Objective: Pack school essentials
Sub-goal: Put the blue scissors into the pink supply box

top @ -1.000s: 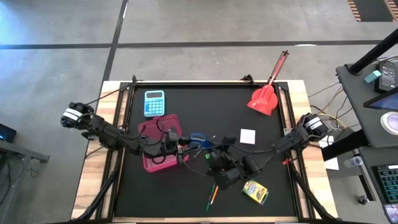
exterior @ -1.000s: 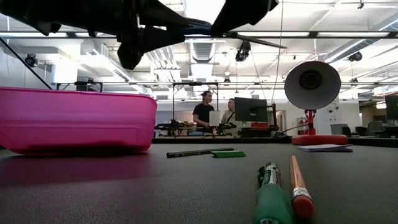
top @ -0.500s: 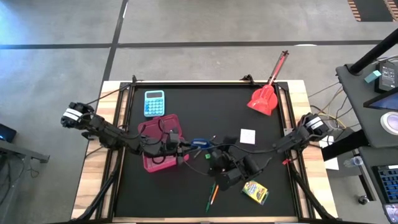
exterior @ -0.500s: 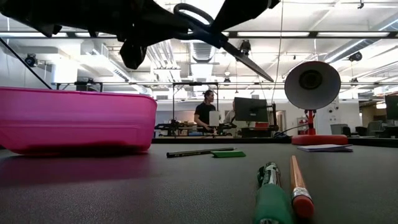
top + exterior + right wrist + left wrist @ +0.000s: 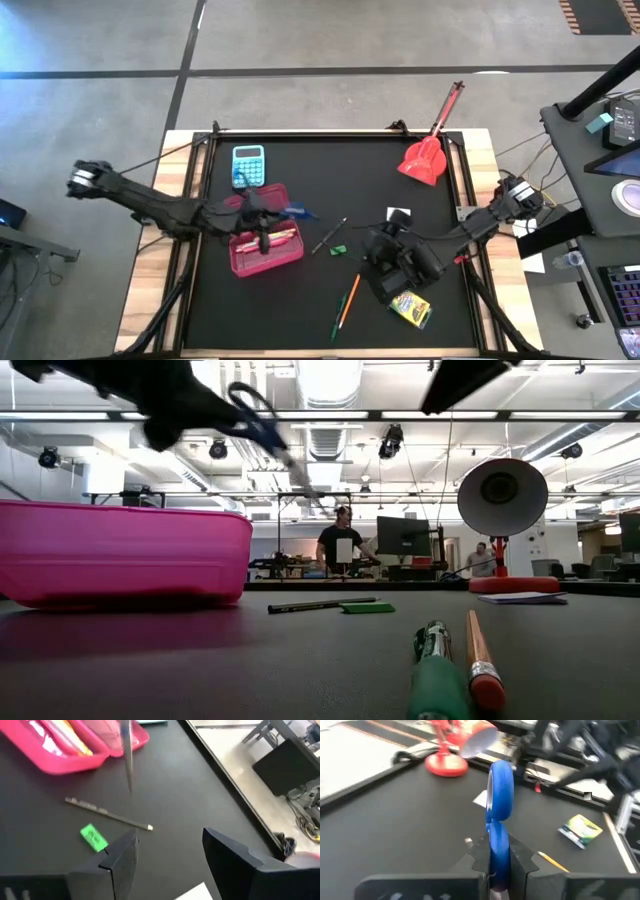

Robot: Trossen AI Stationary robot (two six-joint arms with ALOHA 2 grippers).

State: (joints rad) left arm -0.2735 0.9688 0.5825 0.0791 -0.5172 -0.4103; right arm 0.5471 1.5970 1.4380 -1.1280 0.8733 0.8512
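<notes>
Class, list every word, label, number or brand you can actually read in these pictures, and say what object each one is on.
No text can be read.
Crayon box: printing on its face, too blurred to read.
Calculator: keys too small to read.
Green eraser: a faint mark, illegible.
Dark pencil: an imprint, illegible.
White paper: no writing shows.

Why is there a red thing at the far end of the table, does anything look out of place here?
The red desk lamp stands at the table's far edge, partly off the black mat, unlike the stationery. The rest looks orderly: the left gripper holds blue scissors by the pink case, and the right gripper is open, empty.
</notes>
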